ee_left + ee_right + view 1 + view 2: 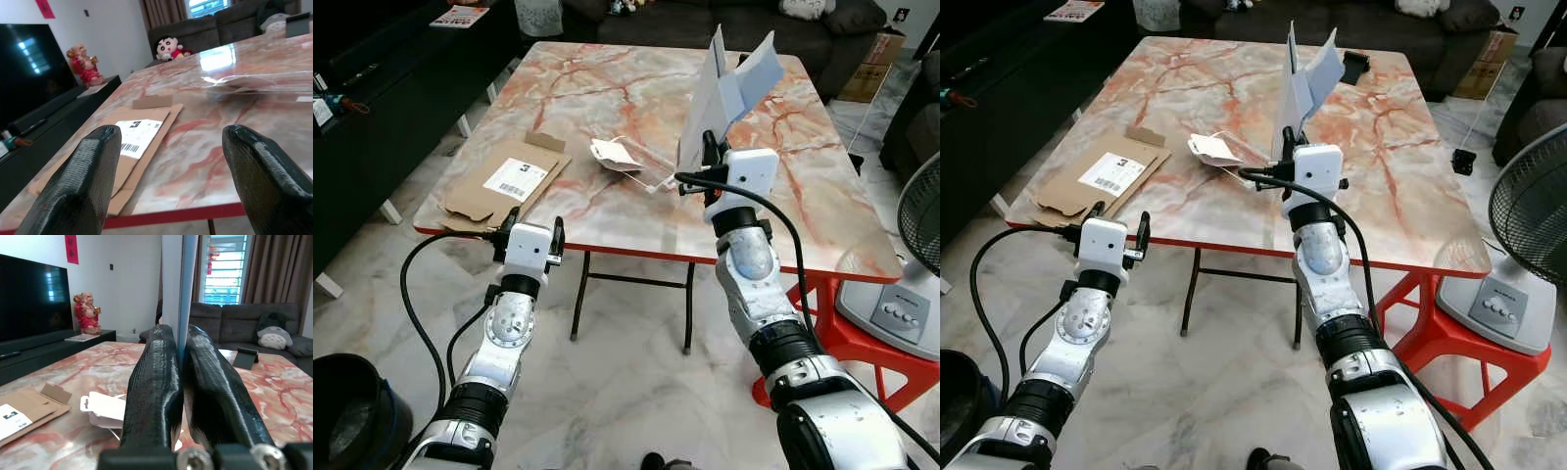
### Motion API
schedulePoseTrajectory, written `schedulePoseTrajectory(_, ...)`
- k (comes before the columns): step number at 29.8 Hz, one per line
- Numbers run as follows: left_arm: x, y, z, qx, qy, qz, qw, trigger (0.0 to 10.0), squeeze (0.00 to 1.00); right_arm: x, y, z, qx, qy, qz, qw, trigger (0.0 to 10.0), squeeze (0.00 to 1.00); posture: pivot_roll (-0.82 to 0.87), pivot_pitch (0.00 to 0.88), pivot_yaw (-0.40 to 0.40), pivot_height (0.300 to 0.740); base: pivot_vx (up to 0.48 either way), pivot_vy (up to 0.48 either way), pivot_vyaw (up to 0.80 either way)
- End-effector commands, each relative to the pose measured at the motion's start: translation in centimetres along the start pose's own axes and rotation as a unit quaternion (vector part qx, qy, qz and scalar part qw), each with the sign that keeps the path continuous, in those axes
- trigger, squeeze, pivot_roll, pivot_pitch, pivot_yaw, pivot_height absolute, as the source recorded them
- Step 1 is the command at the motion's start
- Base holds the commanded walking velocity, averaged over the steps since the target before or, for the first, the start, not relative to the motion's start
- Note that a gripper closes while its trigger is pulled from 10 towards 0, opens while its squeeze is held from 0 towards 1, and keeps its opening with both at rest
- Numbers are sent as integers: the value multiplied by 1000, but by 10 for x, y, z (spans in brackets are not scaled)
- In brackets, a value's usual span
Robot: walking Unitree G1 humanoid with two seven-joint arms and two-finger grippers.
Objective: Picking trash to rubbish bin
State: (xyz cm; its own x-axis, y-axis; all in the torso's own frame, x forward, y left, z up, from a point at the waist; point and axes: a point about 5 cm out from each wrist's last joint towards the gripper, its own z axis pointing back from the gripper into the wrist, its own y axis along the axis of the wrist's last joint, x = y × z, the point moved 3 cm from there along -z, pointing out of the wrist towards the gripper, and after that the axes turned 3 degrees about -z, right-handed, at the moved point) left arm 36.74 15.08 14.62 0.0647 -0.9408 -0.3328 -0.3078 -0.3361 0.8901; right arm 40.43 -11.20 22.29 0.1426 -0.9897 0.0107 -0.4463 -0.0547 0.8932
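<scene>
**Right gripper pinches paper sheets above the counter**

Your right gripper [709,149] is raised over the near part of the marble counter [803,196], its two black fingers [156,382] pressed together on a bundle of white and pale blue paper sheets [724,83]. The sheets stand upright from the fingers, fanning out at the top, clear of the counter surface. In the right wrist view you see the thin edge of the paper running up between the two closed fingers.

Your left gripper [530,227] sits just off the counter's near left edge, a little above the height of the red rim, holding nothing; its fingers [83,176] are spread wide apart, as the left wrist view shows.

On the counter, a flattened cardboard mailer [504,181] with a white barcode label lies at the near left corner, just beyond the left gripper. A clear plastic package with a white card insert [619,157] lies near the counter's middle, between the mailer and the held sheets. A small dark stand [1355,66] sits at the counter's far right.

Off the counter's near left corner, on the floor, you have a dark rubbish bin [347,411]. A grey fan [911,284] stands on a red stool to the counter's right.
</scene>
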Motion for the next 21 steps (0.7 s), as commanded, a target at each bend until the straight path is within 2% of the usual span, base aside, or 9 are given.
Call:
schedulePoseTrajectory(1,-3,3,0,3,5,0,1000,10000,0,3,5,-1,6,-3,-8,1000,10000,0,146,100,-11,740,0,0,0)
schedulePoseTrajectory(17,-8,-1,2,-9,11,-2,1000,10000,0,6,-1,3,-12,-5,-6,1000,10000,0,144,126,-11,740,0,0,0)
schedulePoseTrajectory(21,-9,-2,3,-11,13,-3,1000,10000,0,8,-3,4,-17,-7,-3,1000,10000,0,142,128,-13,740,-246,0,0)
